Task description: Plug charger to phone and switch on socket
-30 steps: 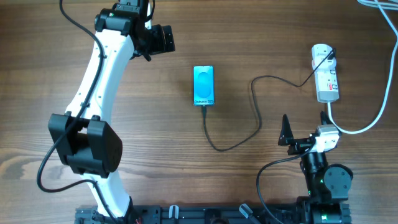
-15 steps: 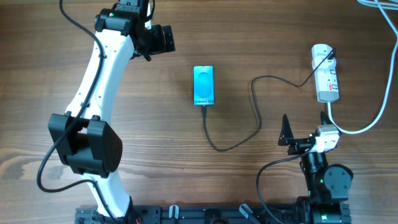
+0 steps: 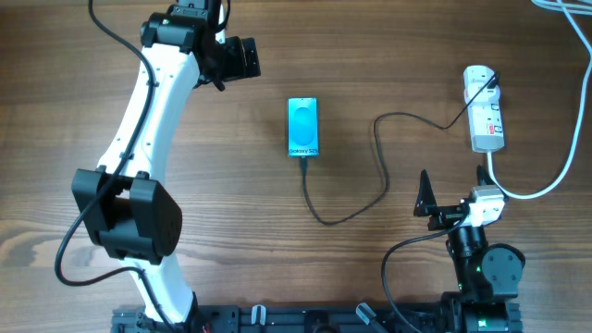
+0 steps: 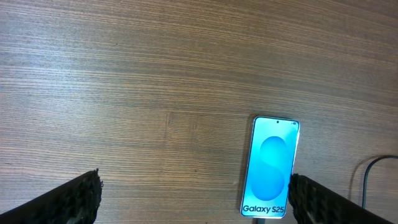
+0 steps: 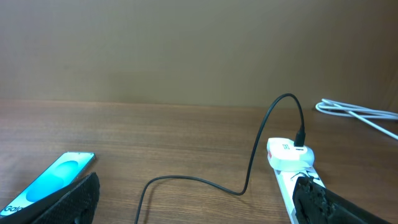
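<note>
Clearly, the phone [image 4: 270,167] lies flat at the middle of the table [image 3: 388,55], and its cyan screen reads "Galaxy S25". The charger [image 3: 381,176] runs in a loop from the phone's edge beside this text to the socket [image 3: 485,121] at the right, well apart. The left gripper [image 4: 194,183] and the right gripper [image 5: 196,186] both have fingers spread wide, holding nothing.

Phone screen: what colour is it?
The phone screen is bright cyan with dark "Galaxy S25" text, clearest in the left wrist view.
</note>
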`<control>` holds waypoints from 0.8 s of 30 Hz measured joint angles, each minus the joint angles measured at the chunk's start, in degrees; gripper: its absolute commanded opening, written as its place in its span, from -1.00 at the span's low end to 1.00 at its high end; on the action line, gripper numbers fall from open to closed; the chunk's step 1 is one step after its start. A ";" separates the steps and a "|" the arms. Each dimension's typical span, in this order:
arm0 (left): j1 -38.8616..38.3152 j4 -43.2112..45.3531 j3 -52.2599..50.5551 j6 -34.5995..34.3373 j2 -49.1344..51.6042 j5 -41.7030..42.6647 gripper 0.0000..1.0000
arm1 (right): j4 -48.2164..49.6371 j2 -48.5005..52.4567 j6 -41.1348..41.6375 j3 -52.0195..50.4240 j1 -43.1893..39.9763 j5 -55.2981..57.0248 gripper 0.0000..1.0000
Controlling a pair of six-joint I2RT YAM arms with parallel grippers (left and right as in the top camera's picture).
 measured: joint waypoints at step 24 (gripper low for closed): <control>-6.03 18.43 -29.31 -0.15 -19.85 -6.16 1.00 | 0.02 -0.09 0.00 0.00 0.00 0.00 1.00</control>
